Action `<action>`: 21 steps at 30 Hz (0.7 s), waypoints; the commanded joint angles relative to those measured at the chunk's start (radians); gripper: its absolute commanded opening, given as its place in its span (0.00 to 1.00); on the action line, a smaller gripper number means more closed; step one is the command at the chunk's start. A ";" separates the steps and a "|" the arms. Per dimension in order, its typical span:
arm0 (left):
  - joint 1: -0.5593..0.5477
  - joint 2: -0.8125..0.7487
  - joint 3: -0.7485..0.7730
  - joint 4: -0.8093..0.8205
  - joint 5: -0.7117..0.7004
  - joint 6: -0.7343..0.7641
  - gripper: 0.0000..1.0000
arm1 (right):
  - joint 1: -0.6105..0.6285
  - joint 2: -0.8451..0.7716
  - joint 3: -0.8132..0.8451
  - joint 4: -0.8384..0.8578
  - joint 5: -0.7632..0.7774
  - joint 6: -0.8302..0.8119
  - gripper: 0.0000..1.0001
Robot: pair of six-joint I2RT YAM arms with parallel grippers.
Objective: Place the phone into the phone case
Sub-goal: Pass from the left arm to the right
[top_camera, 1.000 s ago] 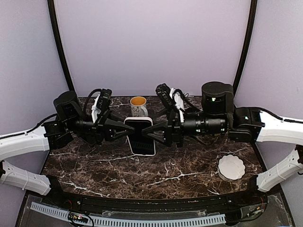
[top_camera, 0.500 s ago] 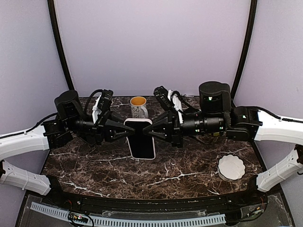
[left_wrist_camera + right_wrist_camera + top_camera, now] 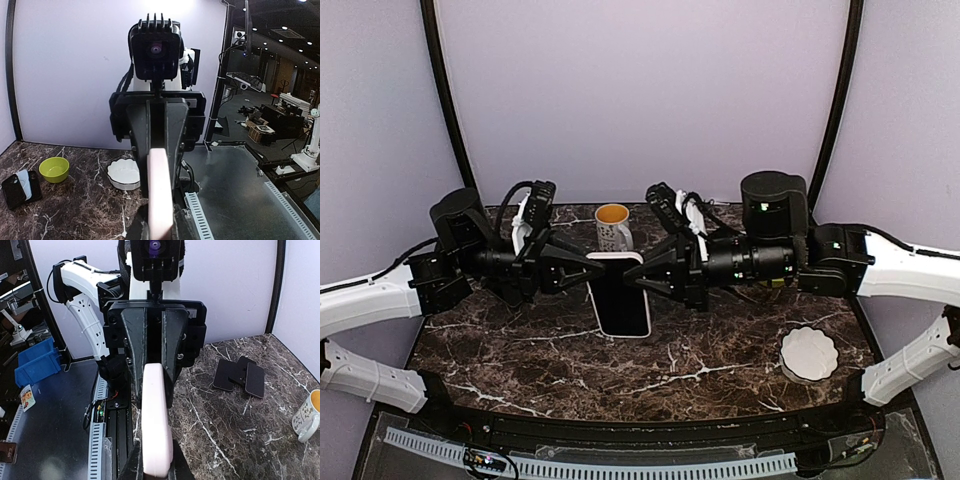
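Phone (image 3: 620,305) held from both sides
A white scalloped dish (image 3: 808,352) lies nearest, at right; beyond it the left gripper (image 3: 586,272) and right gripper (image 3: 640,280) each clamp a long edge of the phone — dark face rimmed by the pale phone case (image 3: 157,430); a mug (image 3: 613,225) stands behind.

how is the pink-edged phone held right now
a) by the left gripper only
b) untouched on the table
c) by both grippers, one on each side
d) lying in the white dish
c: the left gripper and right gripper each clamp an opposite long edge of the phone.
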State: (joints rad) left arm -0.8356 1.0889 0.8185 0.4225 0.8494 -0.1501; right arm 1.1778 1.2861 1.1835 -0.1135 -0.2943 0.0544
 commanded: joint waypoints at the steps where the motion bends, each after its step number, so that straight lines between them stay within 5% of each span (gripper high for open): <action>1: -0.005 -0.025 0.001 0.080 -0.020 -0.019 0.00 | -0.006 -0.034 0.025 0.076 0.022 0.027 0.32; 3: -0.004 -0.042 -0.004 0.105 -0.067 -0.022 0.00 | -0.006 -0.031 0.004 0.070 0.040 0.040 0.48; 8: -0.005 -0.060 -0.011 0.179 -0.095 -0.045 0.00 | -0.010 -0.020 -0.067 0.107 0.055 0.096 0.52; 10: -0.005 -0.053 -0.006 0.192 -0.084 -0.059 0.00 | -0.013 -0.011 -0.079 0.109 0.043 0.111 0.45; 15: -0.005 -0.048 -0.003 0.195 -0.079 -0.069 0.00 | -0.015 -0.008 -0.111 0.161 0.034 0.134 0.01; 21: -0.005 -0.050 0.001 0.159 -0.062 -0.047 0.00 | -0.023 -0.032 -0.124 0.197 0.015 0.147 0.00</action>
State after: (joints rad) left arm -0.8345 1.0737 0.8085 0.4995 0.7628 -0.2443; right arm 1.1702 1.2789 1.0676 0.0051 -0.2764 0.1352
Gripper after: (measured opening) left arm 0.107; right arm 0.078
